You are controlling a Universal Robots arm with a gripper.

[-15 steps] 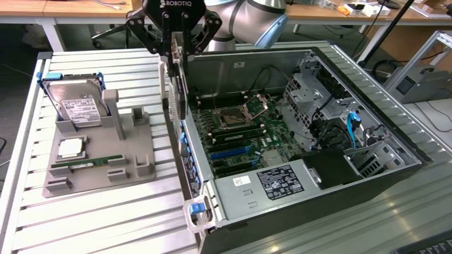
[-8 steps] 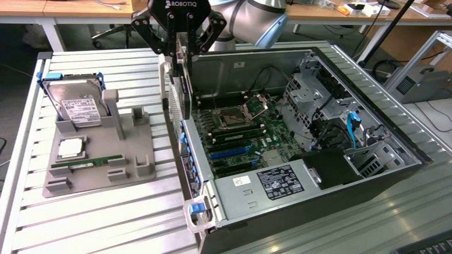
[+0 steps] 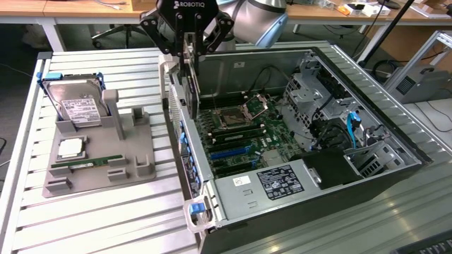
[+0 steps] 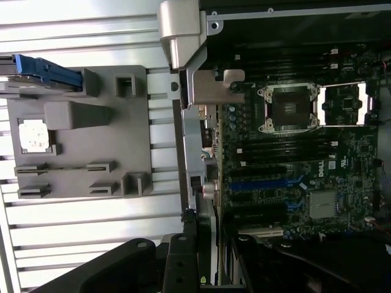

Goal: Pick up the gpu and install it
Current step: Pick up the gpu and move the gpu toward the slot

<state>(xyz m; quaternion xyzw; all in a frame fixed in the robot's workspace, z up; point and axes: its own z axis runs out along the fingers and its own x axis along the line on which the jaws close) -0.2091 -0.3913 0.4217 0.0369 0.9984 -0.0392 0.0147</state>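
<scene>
**Card lifted, not yet seated**

The pick-up is done and the install has not begun. The end effector is pinched on the upper edge of the gpu and holds it in the air, clear of everything below. It hangs toward the table's far edge, above the far end of the rear wall of the open computer case, which lies on its side. The grey fixture at the table's side on the exterior view's left carries the hard drive and the memory stick.

The card stands on edge, its faces upright. Its long axis appears to run up and down, the lower end pointing at the rear wall. Its flat seems to lie roughly along that wall, so across the line of the blue slots on the motherboard. Which end bears the metal bracket I cannot tell.

By my judgement, seating calls for the card turned to lie along a slot, its connector edge down, its bracket against the rear wall, and squarely above the slot before any push, since the wall and the neighbouring parts leave little room.
</scene>
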